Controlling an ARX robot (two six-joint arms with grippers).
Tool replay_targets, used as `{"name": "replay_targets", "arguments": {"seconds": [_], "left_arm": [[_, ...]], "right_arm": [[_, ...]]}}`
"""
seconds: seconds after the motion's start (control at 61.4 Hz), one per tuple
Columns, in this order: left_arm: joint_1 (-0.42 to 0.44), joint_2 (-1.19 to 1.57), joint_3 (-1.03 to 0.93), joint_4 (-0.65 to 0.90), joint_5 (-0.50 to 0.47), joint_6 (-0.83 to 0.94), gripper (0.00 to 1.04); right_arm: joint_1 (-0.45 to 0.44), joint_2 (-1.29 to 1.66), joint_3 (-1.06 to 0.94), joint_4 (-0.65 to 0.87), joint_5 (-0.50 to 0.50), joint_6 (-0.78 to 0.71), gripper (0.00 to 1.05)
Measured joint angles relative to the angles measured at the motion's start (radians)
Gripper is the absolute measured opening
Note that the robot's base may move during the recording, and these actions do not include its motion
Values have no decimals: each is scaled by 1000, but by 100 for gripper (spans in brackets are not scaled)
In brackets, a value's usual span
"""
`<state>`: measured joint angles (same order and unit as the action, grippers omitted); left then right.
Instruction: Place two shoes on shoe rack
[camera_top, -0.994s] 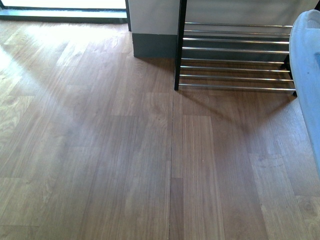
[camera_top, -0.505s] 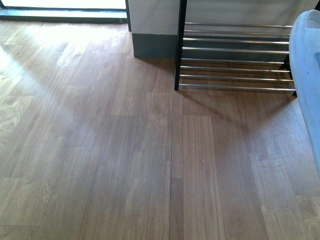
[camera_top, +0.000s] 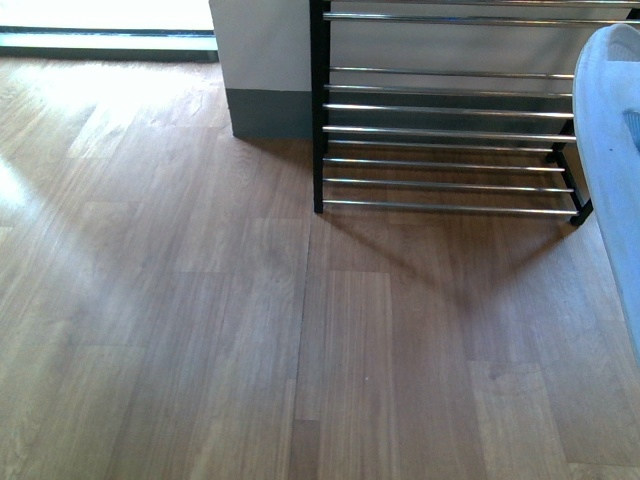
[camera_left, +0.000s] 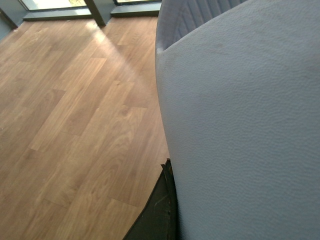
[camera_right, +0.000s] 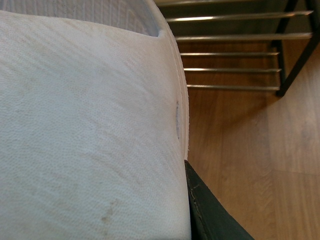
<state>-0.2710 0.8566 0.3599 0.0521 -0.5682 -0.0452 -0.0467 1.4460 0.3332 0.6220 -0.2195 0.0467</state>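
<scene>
Right fingers (camera_right: 207, 215) pinch one slide sandal (camera_right: 90, 125), left fingers (camera_left: 155, 220) the other slide sandal (camera_left: 240, 125); I'd keep both level, easing soles-down onto the shoe rack (camera_top: 450, 130) ahead of them.

The left pincer (camera_left: 159, 212) grips a pale sandal (camera_left: 240, 125); only 1 dark finger shows, lying flat against its side. The right pincer (camera_right: 207, 215) holds a second sandal (camera_right: 85, 125) likewise, with 1 dark finger along its edge and the other hidden.

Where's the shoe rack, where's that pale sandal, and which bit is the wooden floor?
shoe rack (camera_top: 450, 132), front view, on a chrome rod.
pale sandal (camera_right: 85, 125), right wrist view, on its textured face.
wooden floor (camera_top: 150, 300), front view, on a bare plank.
</scene>
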Motion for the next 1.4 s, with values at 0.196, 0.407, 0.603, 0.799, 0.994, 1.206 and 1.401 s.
{"name": "replay_targets", "arguments": {"seconds": [0.196, 0.407, 0.603, 0.799, 0.994, 1.206, 1.401], "left_arm": [[-1, -3, -2, 0, -2, 0, 2], [-1, -3, -2, 0, -4, 0, 2], [-1, -3, -2, 0, -5, 0, 2], [-1, -3, -2, 0, -5, 0, 2], [-1, -2, -2, 0, -5, 0, 2], [-1, -2, -2, 0, -5, 0, 2], [-1, -2, -2, 0, -5, 0, 2]], "right_arm": [[-6, -1, -2, -1, 6, 0, 2], [-4, -1, -1, 0, 2, 0, 2], [-4, -1, -1, 0, 2, 0, 2], [-4, -1, -1, 0, 2, 0, 2], [-3, -1, 0, 0, 2, 0, 2], [-3, -1, 0, 0, 2, 0, 2], [-3, -1, 0, 0, 2, 0, 2]]}}
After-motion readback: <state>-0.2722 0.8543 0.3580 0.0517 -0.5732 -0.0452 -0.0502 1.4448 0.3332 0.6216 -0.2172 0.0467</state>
